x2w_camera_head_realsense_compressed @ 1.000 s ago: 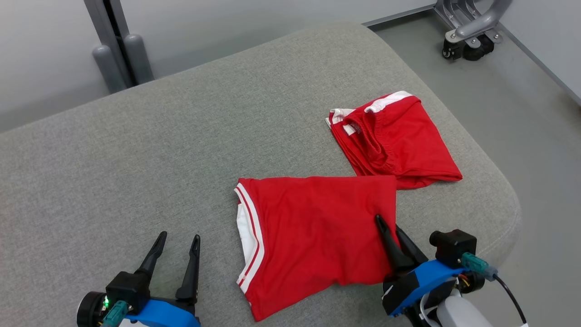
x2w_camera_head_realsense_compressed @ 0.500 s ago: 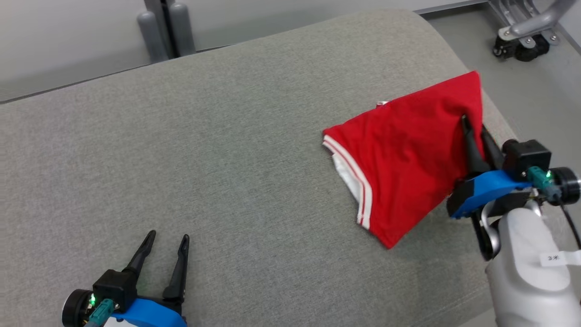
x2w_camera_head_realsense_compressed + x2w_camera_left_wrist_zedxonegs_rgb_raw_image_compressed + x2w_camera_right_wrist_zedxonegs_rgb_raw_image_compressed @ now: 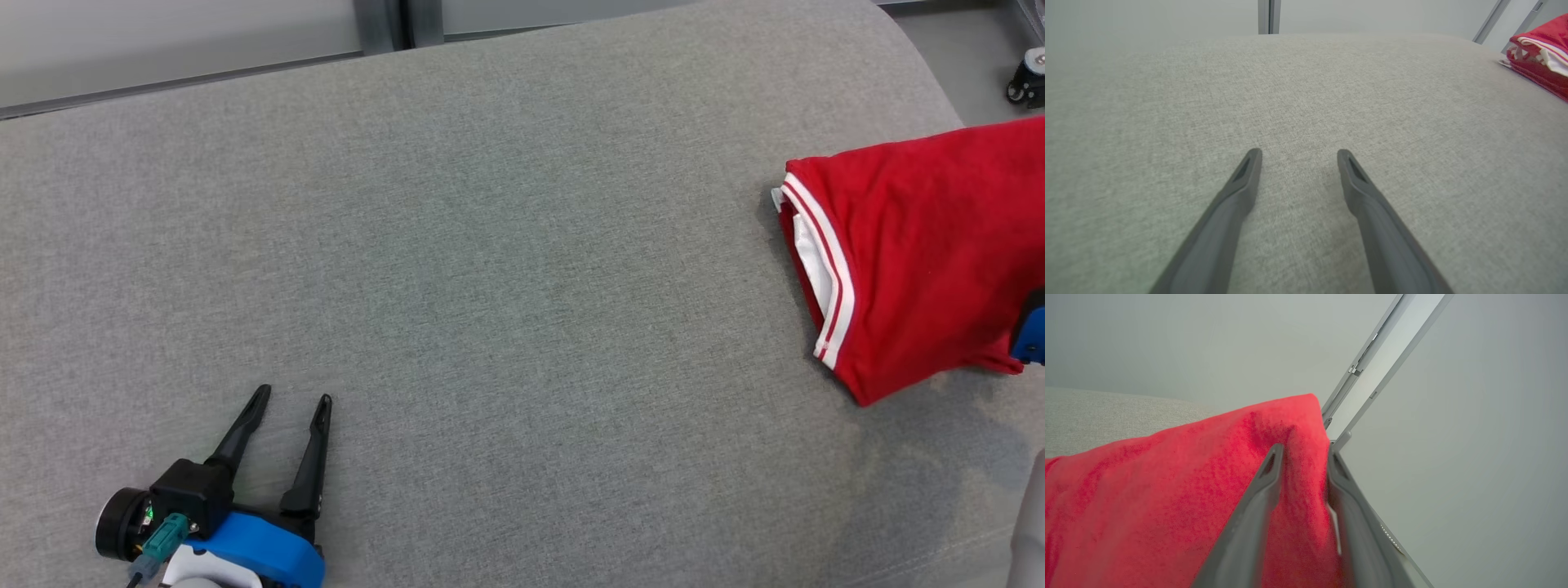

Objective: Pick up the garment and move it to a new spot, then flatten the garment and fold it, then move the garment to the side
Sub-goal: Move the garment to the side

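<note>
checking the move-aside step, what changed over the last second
The right pincer, closed on the red garment at first and now starting to open, lifted it from the near part of the grey cushion and carried it to the robot's right and farther away, to the cushion's right end. The left pincer stayed open and idle. The head camera also turned.

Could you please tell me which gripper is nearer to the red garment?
Right. The right gripper has a fold of the red garment between its fingers; the left gripper is open, far away across the grey cushion.
</note>
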Controlling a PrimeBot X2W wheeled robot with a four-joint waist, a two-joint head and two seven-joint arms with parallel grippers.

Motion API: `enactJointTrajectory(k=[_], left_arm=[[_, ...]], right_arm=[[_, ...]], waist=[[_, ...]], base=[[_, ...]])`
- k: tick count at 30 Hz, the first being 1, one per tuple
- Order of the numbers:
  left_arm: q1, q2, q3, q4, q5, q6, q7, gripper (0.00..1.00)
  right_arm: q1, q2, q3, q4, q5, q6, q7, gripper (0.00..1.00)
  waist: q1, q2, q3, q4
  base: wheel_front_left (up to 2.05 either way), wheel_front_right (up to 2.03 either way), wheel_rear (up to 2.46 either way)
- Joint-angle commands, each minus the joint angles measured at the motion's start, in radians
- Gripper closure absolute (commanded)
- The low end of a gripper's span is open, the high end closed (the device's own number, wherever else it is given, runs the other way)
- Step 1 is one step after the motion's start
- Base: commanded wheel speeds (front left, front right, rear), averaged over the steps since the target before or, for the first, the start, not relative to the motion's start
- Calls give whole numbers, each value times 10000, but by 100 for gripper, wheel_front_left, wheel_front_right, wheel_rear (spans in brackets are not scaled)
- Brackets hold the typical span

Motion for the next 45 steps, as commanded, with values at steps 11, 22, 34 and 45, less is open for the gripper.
enactJointTrajectory(k=[11, 22, 34, 45], left_arm=[[-178, -230, 369, 199, 5, 14, -20, 0], [-210, -940, 1188, 548, 377, 12, -21, 0], [230, -1480, 1978, 981, 1162, 14, -20, 0], [675, -2035, 2639, 1039, 1709, 13, -21, 0]], right_arm=[[-83, -34, 1556, 938, 2332, 0, -1226, 0], [1876, -48, 5088, 559, 5899, 0, -1309, 0], [3360, -51, 6361, 533, 6494, 0, -1314, 0], [3934, -46, 6400, 728, 6785, 0, -1315, 0]], waist=[[-1, 0, -294, 429], [-1, 0, -1074, 1396], [-1, 0, -2007, 2031], [-1, 0, -2929, 2009]], base=[[0, 0, 0], [0, 0, 0], [0, 0, 0], [0, 0, 0]])
